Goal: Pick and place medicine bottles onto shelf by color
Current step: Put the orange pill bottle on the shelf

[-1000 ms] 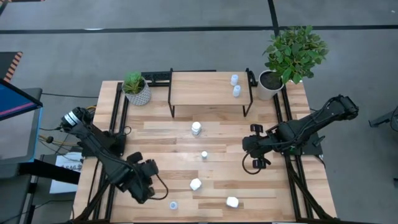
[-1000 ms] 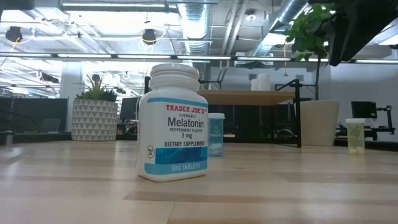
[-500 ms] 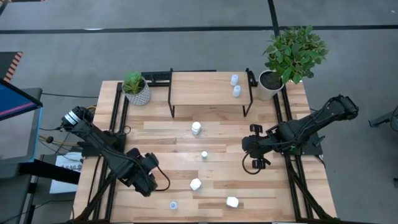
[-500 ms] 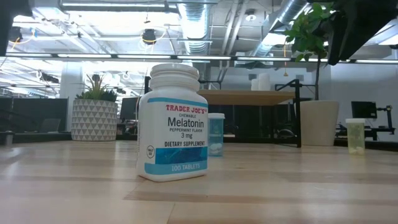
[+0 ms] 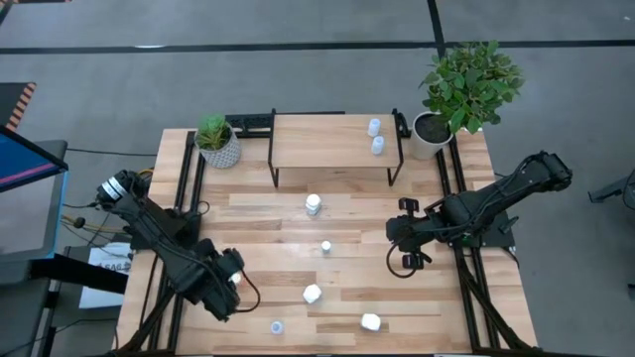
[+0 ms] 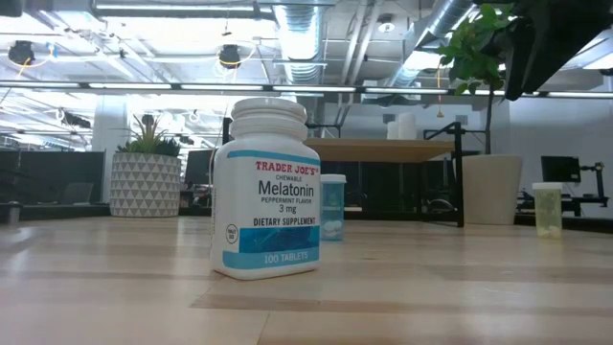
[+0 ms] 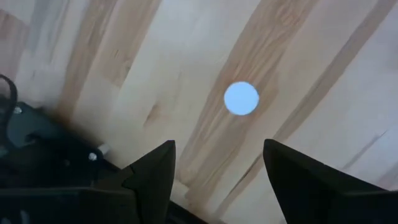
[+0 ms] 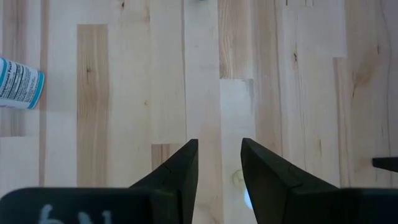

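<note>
Sorting under way: two bottles shelved, six still on the table.

Left gripper (image 5: pixel 230 288), fingers spread and empty, hovers near a small pale-blue bottle (image 5: pixel 277 326). Also loose: three white bottles (image 5: pixel 313 204) (image 5: pixel 312 294) (image 5: pixel 370 321), one tiny bottle (image 5: pixel 325 247) and one partly hidden by the left gripper. The shelf (image 5: pixel 317 144) carries two white bottles (image 5: pixel 374 127) (image 5: pixel 378 146). Right gripper (image 5: pixel 407 234), part-open and empty, waits at the right.

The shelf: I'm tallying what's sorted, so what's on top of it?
Two small pale bottles stand near the shelf's right end. Whatever is beneath its top is hidden from above.
</note>
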You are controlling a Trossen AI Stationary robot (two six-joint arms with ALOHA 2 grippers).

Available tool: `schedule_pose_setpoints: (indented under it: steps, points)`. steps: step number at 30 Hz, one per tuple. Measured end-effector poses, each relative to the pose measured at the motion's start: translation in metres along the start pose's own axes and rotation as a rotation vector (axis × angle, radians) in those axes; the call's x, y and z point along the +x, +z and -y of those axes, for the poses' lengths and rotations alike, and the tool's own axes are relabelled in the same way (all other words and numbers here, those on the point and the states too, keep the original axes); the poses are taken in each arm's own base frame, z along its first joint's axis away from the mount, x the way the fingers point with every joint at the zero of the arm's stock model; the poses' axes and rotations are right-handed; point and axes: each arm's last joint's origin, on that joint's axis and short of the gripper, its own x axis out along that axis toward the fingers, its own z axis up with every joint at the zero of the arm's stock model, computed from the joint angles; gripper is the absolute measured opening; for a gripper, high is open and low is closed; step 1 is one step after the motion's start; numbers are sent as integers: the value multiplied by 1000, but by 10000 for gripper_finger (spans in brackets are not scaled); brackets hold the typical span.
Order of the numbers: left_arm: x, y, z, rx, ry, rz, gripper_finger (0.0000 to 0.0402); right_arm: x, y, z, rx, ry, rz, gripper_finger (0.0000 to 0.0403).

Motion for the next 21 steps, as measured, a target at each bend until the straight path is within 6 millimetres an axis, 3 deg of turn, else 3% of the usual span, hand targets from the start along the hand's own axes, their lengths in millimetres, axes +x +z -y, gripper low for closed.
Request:
schedule_pose_setpoints:
  steps: [9,15,21]
  points:
    - [25,-11,-17,-61,-111,-6,231,0,0,0,1,0,0,143]
    - [30,-3,-21,-94,-203,37,231,0,0,0,0,0,-1,143]
    - [44,7,-16,-86,-183,38,231,0,0,0,0,0,-1,146]
